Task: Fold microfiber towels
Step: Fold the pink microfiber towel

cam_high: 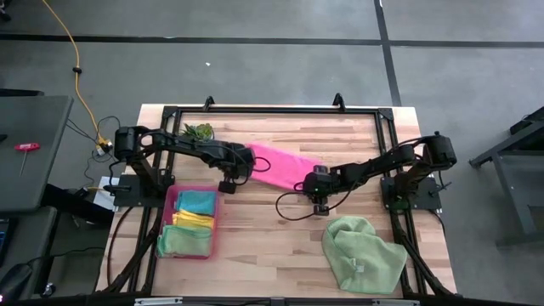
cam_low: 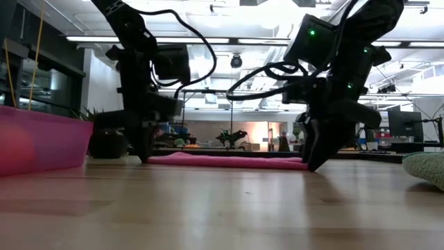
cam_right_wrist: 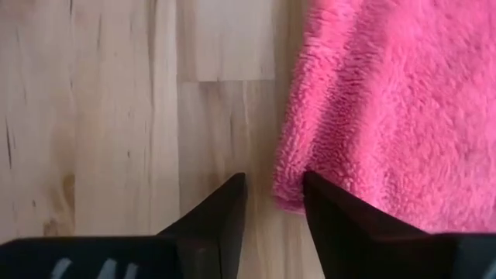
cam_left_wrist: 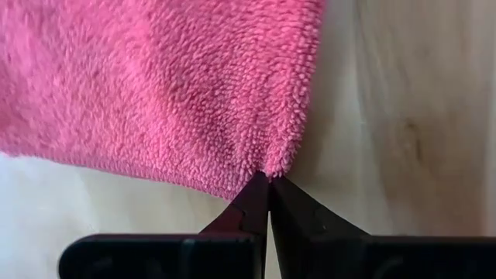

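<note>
Your left tool [cam_left_wrist: 267, 180] is clamped on a corner of the hot pink towel [cam_high: 285, 166] lying mid-bench [cam_high: 272, 246]; your right tool [cam_right_wrist: 273, 190] stands apart at the opposite corner.

Robotics lab, monitors [cam_low: 406, 125], ceiling strip lights [cam_low: 208, 39]
</note>
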Motion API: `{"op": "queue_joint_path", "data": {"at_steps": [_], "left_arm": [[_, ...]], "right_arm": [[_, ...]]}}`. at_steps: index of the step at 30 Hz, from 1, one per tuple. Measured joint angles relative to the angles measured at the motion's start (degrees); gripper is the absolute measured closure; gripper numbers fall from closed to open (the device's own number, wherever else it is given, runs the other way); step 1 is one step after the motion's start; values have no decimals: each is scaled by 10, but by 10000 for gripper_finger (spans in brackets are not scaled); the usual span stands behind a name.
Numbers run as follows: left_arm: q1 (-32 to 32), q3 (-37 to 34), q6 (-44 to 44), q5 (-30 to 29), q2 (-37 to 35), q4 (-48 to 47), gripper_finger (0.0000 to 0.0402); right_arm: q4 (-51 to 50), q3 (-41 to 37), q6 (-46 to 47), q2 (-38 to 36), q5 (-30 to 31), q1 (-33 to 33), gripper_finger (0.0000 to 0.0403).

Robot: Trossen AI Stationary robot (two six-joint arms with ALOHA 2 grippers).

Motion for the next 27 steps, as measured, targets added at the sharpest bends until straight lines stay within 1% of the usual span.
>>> {"op": "queue_joint_path", "data": {"at_steps": [2,3,5,6,7,10,12,16,19,23,27], "left_arm": [[0,0,-26,17,-1,-8,401],[-1,0,-36,24,-1,-10,401],[-4,1,-52,30,-1,-15,401],[-5,0,-59,31,-1,-16,401],[-8,0,-66,31,-1,-17,401],[-14,0,-85,38,-1,-18,401],[-19,0,-101,55,-1,-17,401],[-29,0,-152,86,-1,-11,401],[-39,2,-178,105,0,-9,401],[-45,17,-180,123,3,-28,401],[-42,51,-174,146,4,-55,401]], "right_arm": [[-7,0,27,0,-2,0,302],[-11,0,37,0,-4,0,320],[-17,0,57,-2,-6,0,370],[-20,1,67,-5,-6,0,385],[-21,0,74,-8,-8,0,392],[-46,-2,96,-27,-11,-5,391],[-74,-3,97,-45,-16,-16,399],[-118,-3,91,-79,-34,-43,401],[-129,-3,78,-101,-61,-61,402],[-129,-3,77,-117,-125,-83,402],[-140,-3,79,-118,-162,-95,402]]}}
